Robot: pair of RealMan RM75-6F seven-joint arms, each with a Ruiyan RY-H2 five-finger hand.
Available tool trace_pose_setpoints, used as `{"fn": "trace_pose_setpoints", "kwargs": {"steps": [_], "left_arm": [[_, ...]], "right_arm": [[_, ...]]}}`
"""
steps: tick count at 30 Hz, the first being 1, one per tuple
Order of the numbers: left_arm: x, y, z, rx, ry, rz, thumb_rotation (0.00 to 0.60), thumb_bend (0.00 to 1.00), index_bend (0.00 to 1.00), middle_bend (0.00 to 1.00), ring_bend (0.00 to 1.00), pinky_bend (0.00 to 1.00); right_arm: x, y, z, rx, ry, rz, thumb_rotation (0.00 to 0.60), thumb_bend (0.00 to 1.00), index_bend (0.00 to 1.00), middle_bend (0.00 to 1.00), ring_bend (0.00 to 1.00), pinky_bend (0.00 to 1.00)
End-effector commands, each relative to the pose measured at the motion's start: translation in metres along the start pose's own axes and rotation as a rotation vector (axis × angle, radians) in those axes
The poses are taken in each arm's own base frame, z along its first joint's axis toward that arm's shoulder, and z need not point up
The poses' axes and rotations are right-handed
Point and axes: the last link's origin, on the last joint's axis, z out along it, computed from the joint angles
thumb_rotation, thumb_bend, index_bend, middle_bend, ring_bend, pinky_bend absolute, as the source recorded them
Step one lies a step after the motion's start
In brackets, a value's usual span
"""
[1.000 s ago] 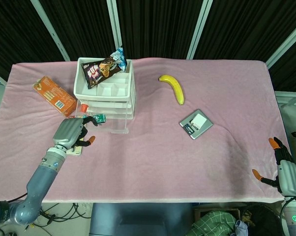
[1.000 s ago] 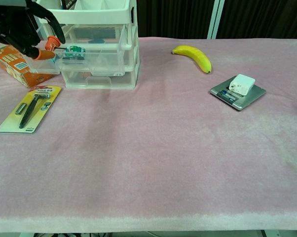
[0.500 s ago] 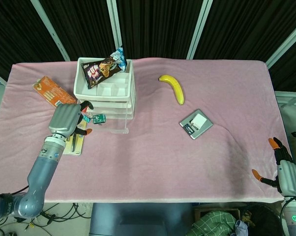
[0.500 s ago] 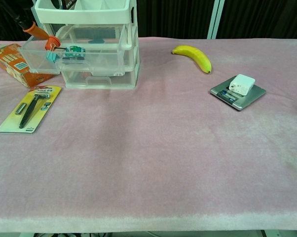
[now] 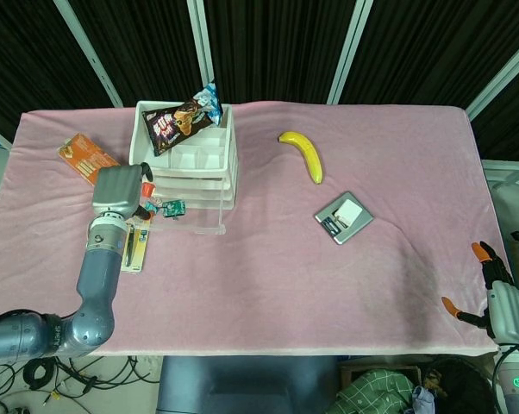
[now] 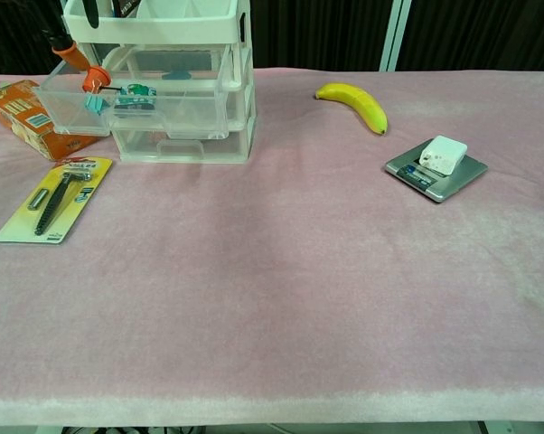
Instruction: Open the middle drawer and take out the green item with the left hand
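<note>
Our left hand (image 5: 121, 191) hovers over the pulled-out middle drawer (image 6: 84, 101), fingers nearly level; whether it grips anything we cannot tell. The green item (image 6: 138, 91) lies inside, just beside its fingertips (image 6: 95, 76). Opening is done; we judge the lift-out remains. Our right hand (image 5: 499, 297) idles open.

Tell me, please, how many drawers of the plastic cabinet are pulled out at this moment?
1. Only the middle drawer is pulled out, toward the left hand. The bottom drawer looks closed. The open top tray is not a drawer.
</note>
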Motion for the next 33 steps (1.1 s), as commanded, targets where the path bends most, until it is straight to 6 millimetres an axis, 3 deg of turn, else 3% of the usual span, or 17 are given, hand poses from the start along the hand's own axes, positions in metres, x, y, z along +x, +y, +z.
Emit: {"fn": "trace_pose_setpoints", "kwargs": {"steps": [1,33], "left_arm": [[-0.005,0.007,0.004,0.016,-0.023,-0.004,0.6,0.1,0.41,1.0,1.0,1.0],[-0.029,0.044,0.013,0.042,-0.137,0.043,0.6,0.16,0.42,1.0,1.0,1.0]], "right_arm": [[0.0,0.0,0.0,-0.002,0.0,0.004,0.6,0.12,0.0,0.0,0.0,0.12],[0.002,0.002,-0.001,-0.018,-0.006,0.034,0.6,0.12,0.0,0.0,0.0,0.12]]}}
